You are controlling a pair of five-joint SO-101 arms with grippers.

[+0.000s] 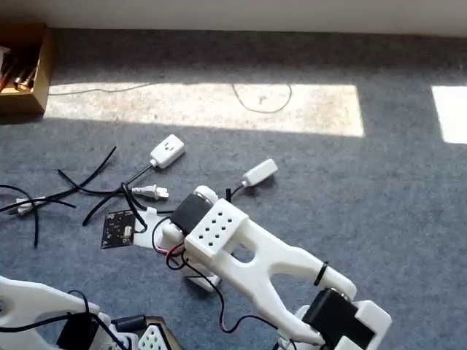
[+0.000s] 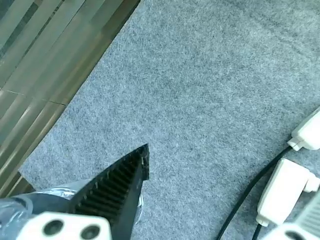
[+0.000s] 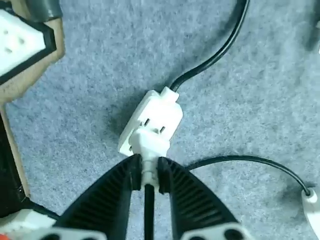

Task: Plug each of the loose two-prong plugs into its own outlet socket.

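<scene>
Step in hand: first insertion. The right gripper (image 3: 149, 172) jaws are clamped on a white two-prong plug (image 3: 150, 145) touching the outlet socket (image 3: 157, 112); whether it is fully seated cannot be told. Next move, as judged: a straight push. The left gripper (image 2: 142, 160) jaws are apart. A second loose plug (image 1: 153, 192) lies on the carpet at 10 o'clock from the arm's perforated link (image 1: 217, 227).

Looks like a carpeted room in a home or office, serving as a makeshift robotics spot. Grey carpet (image 1: 394, 189) all over, with sun patches (image 1: 204, 109) across it, a pale wall (image 1: 255, 13) at the far edge, a wooden box (image 1: 33, 76) in the corner. Loose cables (image 1: 80, 186) and a bare circuit board (image 1: 117, 228) beside a white arm (image 1: 270, 262).
</scene>
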